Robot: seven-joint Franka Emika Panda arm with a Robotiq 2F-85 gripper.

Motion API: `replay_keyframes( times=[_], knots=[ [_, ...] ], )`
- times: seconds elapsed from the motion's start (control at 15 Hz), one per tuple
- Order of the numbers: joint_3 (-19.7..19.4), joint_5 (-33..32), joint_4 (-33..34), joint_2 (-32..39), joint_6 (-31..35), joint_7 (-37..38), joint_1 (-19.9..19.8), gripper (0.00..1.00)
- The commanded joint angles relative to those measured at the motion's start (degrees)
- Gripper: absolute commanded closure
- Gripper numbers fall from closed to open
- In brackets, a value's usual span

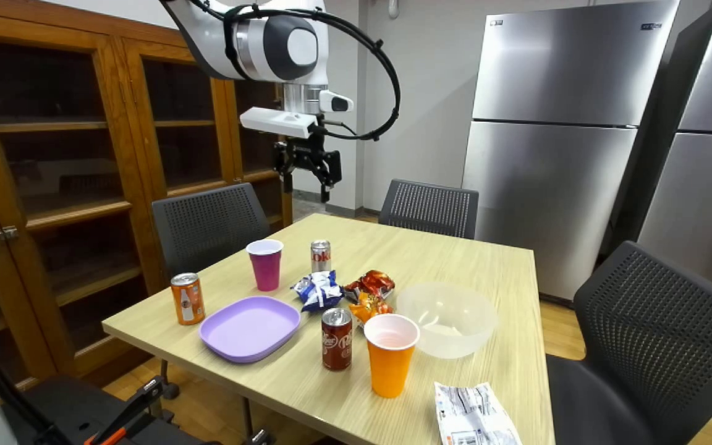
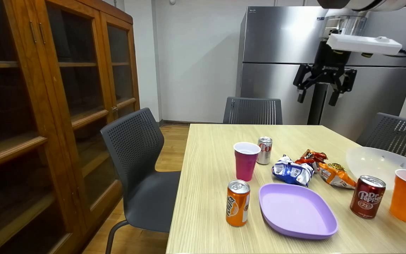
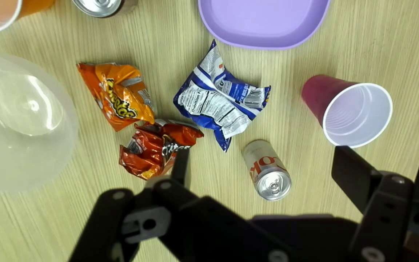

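Silver can [image 3: 267, 170], lettered "Coke" in red, stands upright on the table [image 2: 203, 197], long axis vertical, lid end up, near the magenta cup [image 2: 246, 164]. Above hangs the gripper [image 2: 317, 98], marked ROBOTIQ, jaws spread wide. Cans number three, with the Dr Pepper can [image 2: 368, 197] and Fanta can [image 2: 238, 203]; bags three: blue bag [image 3: 220, 102], red bag [image 3: 151, 153], Cheetos bag [image 3: 118, 94]; cups two, counting the orange cup [image 1: 391, 364]; plus one plate [image 2: 298, 211], one bowl [image 1: 449, 330], one white printed packet [image 1: 476, 417]

Glass-door wd cabinet [image 2: 55, 116] & silver fridges [image 1: 554, 179] stand nr pale wall [image 2: 196, 60], dk chairs [image 2: 137, 150] on wd flr [image 2: 174, 146].
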Motion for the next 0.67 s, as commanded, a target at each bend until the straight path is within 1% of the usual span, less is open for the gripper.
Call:
replay_keyframes(
  times=[0.0,0.6],
  knots=[
    [0.8,-2.2,5.7,5.8,1.1,1.8,0.4,0.0],
    [0.5,-4.8,16.1,17.7,1.9,4.8,2.4,0.0]
  ],
)
